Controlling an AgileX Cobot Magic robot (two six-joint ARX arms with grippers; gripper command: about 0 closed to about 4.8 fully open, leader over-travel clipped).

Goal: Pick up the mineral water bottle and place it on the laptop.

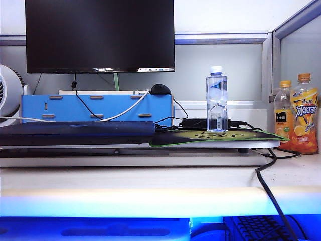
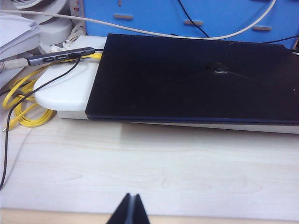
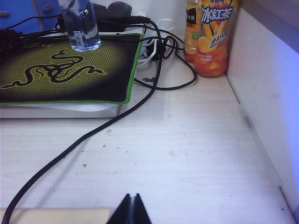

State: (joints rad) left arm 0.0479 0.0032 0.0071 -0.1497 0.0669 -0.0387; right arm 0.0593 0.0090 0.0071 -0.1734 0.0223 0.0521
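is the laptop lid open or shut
Shut: the laptop lies as one flat dark slab on its white stand, with no screen raised or keyboard showing in either view.

Black monitor (image 1: 99,35) above blue box (image 1: 95,108); orange drink bottles (image 1: 303,114) stand right

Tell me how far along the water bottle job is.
Nothing is done yet. The mineral water bottle stands upright on the mouse pad, and the laptop lid is bare. The left gripper and right gripper are shut, empty, over bare desk. Grasping, lifting and placing all remain.
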